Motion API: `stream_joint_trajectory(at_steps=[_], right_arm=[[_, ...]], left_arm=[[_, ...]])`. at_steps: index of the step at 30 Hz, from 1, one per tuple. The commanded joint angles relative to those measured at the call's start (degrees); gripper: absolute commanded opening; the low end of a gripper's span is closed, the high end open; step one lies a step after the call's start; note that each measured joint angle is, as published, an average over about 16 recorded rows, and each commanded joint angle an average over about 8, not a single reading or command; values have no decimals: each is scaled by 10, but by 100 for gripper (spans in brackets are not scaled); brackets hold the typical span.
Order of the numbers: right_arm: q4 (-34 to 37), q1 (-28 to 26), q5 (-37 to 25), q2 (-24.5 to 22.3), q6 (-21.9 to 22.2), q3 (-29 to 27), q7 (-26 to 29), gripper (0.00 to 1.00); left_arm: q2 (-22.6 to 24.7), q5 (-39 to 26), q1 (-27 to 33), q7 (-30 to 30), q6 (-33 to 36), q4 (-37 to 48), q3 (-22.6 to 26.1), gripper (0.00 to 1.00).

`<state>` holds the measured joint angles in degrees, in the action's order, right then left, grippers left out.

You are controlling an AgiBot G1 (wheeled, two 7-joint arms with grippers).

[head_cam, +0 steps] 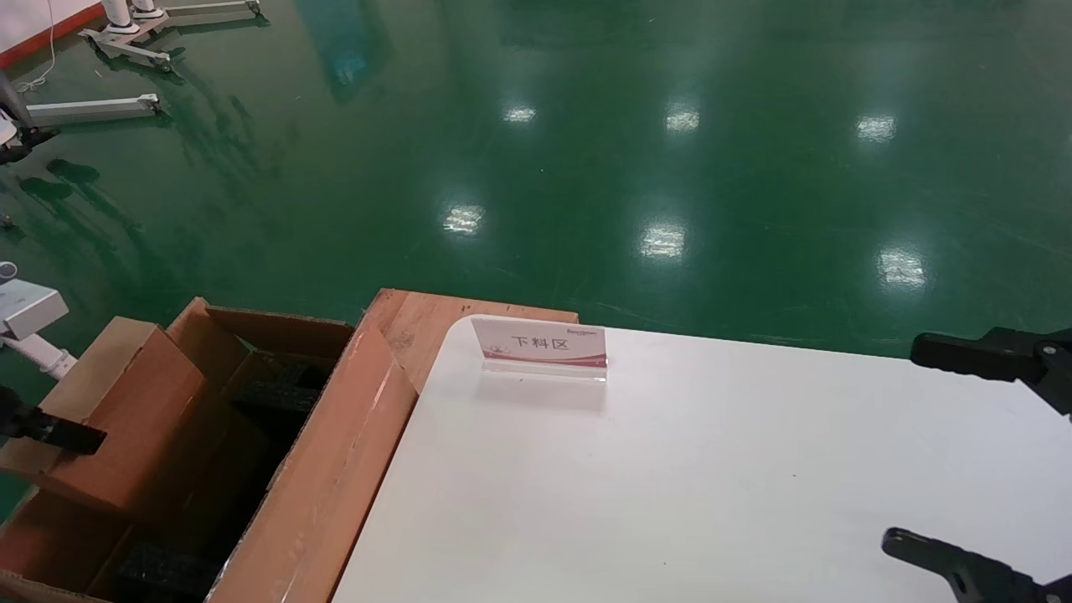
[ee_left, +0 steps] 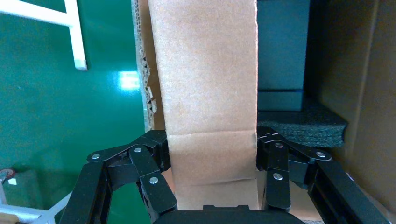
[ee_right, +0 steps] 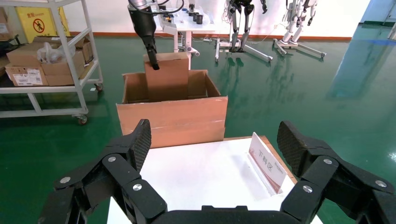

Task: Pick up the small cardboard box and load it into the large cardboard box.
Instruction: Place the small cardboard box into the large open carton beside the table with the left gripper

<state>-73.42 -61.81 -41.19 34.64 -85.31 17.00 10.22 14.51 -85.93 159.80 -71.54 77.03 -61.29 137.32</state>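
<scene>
The small cardboard box (head_cam: 126,410) is plain orange-brown and stands upright in the open top of the large cardboard box (head_cam: 327,494), at its left side. My left gripper (ee_left: 211,145) is shut on the small cardboard box (ee_left: 205,84), one finger on each side face. One of its fingers (head_cam: 59,434) shows in the head view. Black foam (ee_left: 301,127) lies inside the large box, beside the small one. The right wrist view shows the small box (ee_right: 167,79) sticking up out of the large box (ee_right: 173,119). My right gripper (ee_right: 215,140) is open and empty over the white table.
A white table (head_cam: 712,486) stands right of the large box, with a small sign stand (head_cam: 543,347) near its far edge. A wooden board (head_cam: 435,322) lies under the table's far left corner. A shelf cart (ee_right: 46,60) stands on the green floor beyond.
</scene>
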Motion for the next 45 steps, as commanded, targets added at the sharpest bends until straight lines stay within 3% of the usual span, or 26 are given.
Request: stream_joint_trajectory(at_steps=[1, 27, 45], right_arm=[[0, 0, 0, 0, 0, 0, 0, 100], [0, 0, 1, 0, 0, 1, 0, 100], [0, 0, 1, -1, 1, 1, -1, 100]], left_arm=[[-1, -2, -5, 1, -6, 2, 1, 0], [29, 10, -91, -10, -67, 49, 20, 0], [74, 37, -175, -33, -99, 85, 32, 3]])
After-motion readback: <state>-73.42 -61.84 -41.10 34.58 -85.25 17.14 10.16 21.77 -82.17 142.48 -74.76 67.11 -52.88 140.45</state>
